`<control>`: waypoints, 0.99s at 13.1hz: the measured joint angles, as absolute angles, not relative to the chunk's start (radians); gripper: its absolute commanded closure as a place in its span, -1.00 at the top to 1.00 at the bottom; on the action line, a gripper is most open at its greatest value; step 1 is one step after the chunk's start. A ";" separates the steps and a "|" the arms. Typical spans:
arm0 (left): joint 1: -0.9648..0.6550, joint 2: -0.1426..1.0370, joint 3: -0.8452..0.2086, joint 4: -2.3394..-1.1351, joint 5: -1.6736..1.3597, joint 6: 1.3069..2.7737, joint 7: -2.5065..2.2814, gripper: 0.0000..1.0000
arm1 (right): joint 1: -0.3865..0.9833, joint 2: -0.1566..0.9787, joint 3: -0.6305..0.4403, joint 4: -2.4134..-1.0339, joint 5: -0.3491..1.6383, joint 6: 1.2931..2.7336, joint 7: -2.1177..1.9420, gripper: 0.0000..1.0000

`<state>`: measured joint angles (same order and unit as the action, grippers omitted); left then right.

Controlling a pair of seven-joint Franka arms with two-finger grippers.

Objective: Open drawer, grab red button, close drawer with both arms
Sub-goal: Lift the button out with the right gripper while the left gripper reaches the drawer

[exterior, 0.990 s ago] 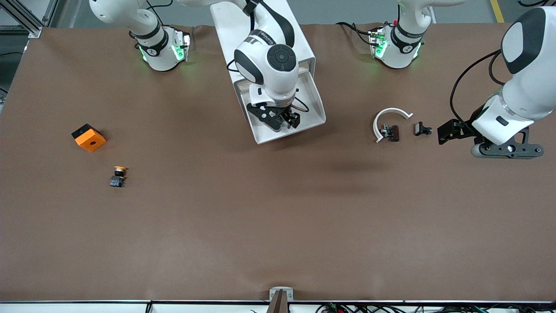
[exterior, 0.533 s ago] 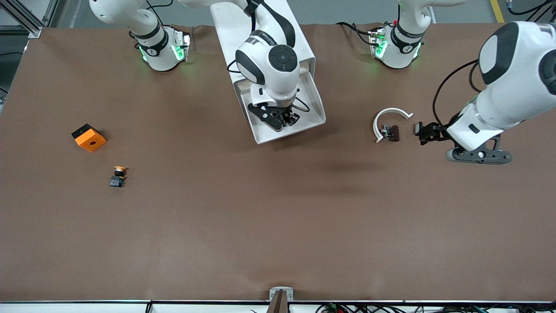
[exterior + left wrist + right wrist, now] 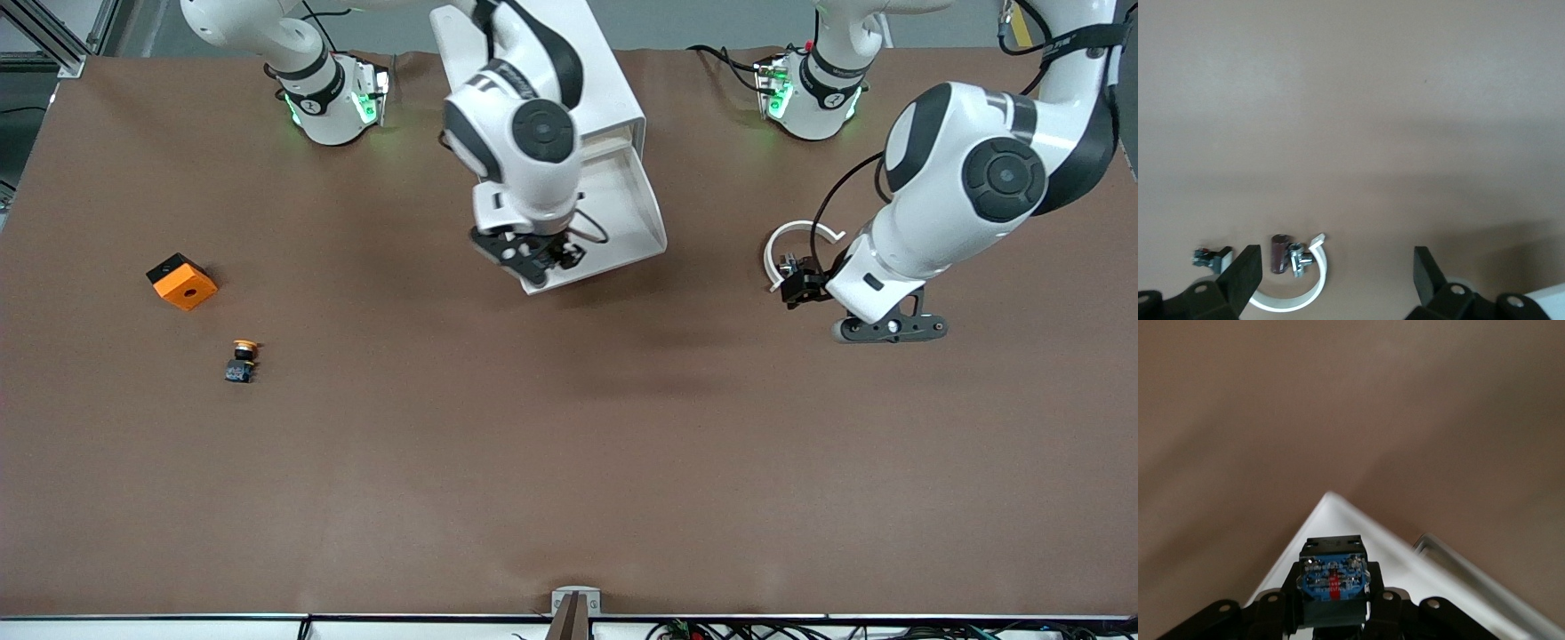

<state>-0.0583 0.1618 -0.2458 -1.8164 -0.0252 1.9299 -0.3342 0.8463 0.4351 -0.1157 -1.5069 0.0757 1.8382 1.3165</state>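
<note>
From the front, the drawer [image 3: 613, 213] stands pulled out of the white cabinet [image 3: 533, 71] toward the camera, so I judge the opening done. My right gripper [image 3: 542, 258] hangs over the drawer's front corner with its fingers clamped on a small dark part; the tray floor that shows looks bare. My left gripper [image 3: 800, 286] is over the white ring clip [image 3: 791, 244] toward the left arm's end of the table. Toward the right arm's end lie the orange cube [image 3: 182, 281] and, nearer the camera, the yellow-capped button [image 3: 242, 359], both untouched.

In the left wrist view, my left fingers [image 3: 1245, 273] are spread wide with nothing between them. Below lie the ring clip [image 3: 1295, 300], a brown cylinder part [image 3: 1279, 253] inside its curve, and a small black-and-white piece [image 3: 1213, 257] beside it.

In the right wrist view, I grip the button [image 3: 1335, 577], its blue-and-black body facing the lens, above the drawer's rim [image 3: 1358, 520]. The red cap is hidden.

The grab looks done. What remains, I judge, is closing the drawer with both arms.
</note>
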 measured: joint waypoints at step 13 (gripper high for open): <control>-0.344 0.373 -0.287 -1.821 -0.009 2.164 -0.832 1.00 | 0.260 0.352 -0.127 -1.821 0.075 2.126 0.314 -1.00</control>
<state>-0.3440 0.3734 -0.2874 -1.8214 -0.0087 2.1642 -0.8322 0.2602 0.3524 -0.1274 -1.8213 0.0752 2.1258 0.3140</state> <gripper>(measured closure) 0.000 0.590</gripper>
